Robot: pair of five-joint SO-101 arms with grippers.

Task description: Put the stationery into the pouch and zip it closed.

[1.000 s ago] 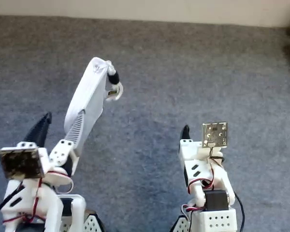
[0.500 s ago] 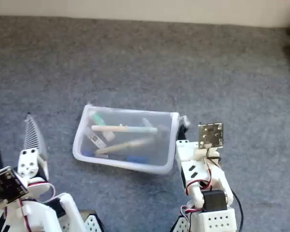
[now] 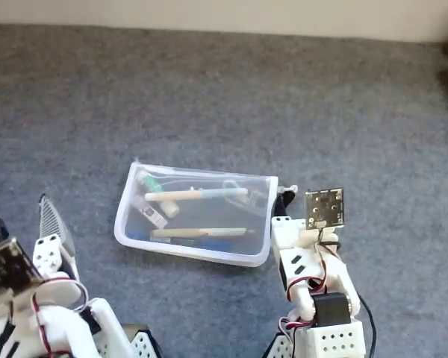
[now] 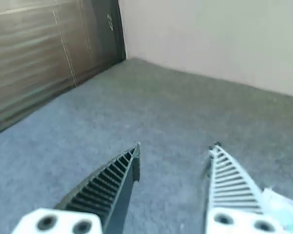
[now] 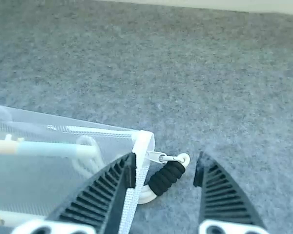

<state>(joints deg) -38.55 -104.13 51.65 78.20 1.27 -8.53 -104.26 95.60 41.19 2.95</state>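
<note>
Dropped flat mid-frame, clear plastic zip pouch (image 3: 263, 216) holds pens (image 3: 196, 195), black zip pull (image 5: 167, 176) at end, prob. done; left claw (image 4: 176, 146) & right claw (image 5: 167, 157) wide, empty.

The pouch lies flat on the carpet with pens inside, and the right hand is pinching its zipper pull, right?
Not quite. The right hand is open, not pinching; the right wrist view shows the zipper pull lying between its fingers. The pouch does lie flat on the carpet with pens inside.
</note>
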